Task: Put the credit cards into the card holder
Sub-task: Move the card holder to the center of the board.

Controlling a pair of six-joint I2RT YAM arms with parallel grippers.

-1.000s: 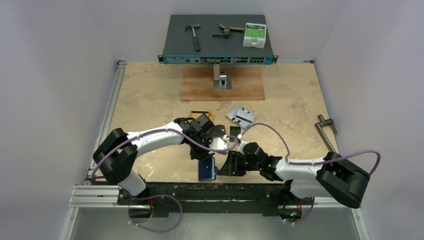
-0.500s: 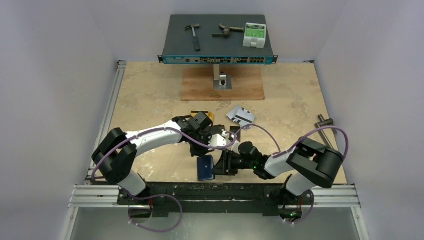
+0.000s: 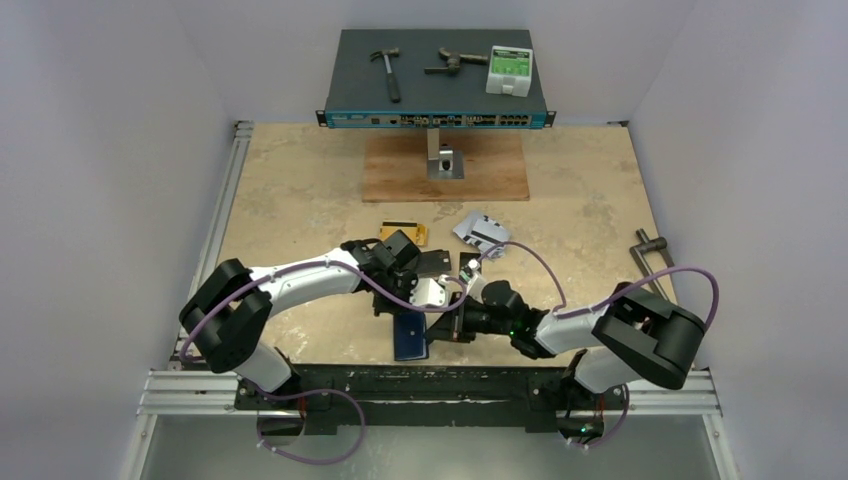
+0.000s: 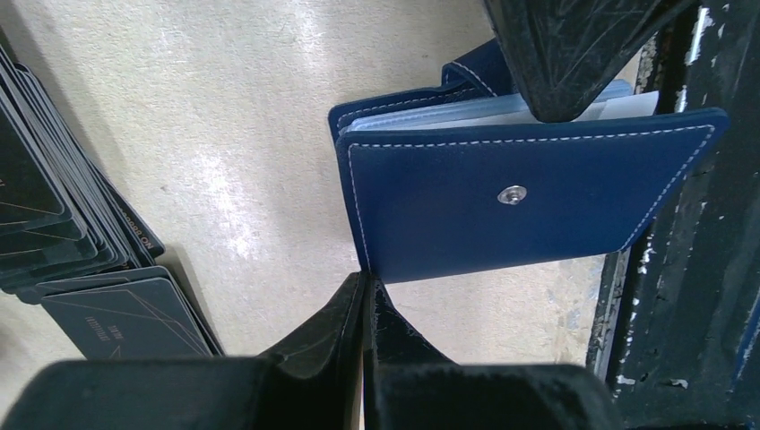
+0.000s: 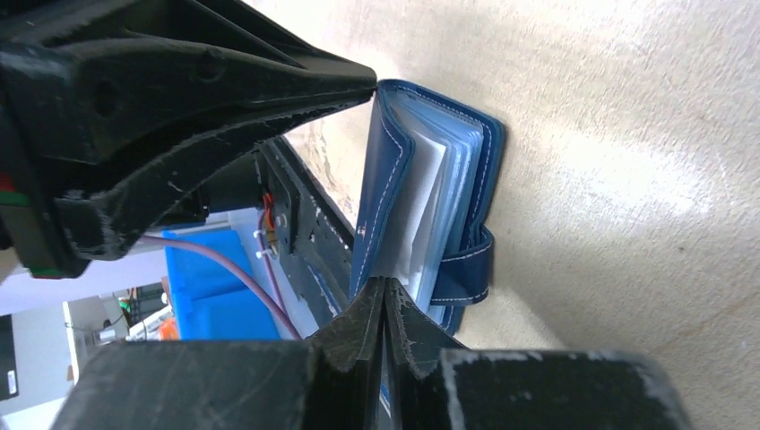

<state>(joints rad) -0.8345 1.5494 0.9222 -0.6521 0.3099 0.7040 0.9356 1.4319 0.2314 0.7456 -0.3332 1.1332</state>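
Note:
The navy card holder (image 3: 410,337) lies near the table's front edge, its cover (image 4: 529,202) lifted off the clear sleeves (image 5: 448,193). My left gripper (image 3: 399,306) is shut, pinching the cover's corner (image 4: 367,276). My right gripper (image 3: 441,328) is shut, its tips (image 5: 384,283) wedged between cover and sleeves. Black credit cards (image 3: 434,262) lie fanned behind the grippers, and also show in the left wrist view (image 4: 63,215). A gold card (image 3: 404,232) and silver-grey cards (image 3: 482,232) lie farther back.
A network switch (image 3: 437,75) carrying a hammer and tools stands at the back on a wooden board (image 3: 445,170). A metal tool (image 3: 652,251) lies at the right. The black front rail (image 3: 450,378) runs just beside the holder.
My right gripper has moved left and forward into the card holder's open side. My left gripper has shifted slightly toward the holder's corner. The holder's cover now stands lifted.

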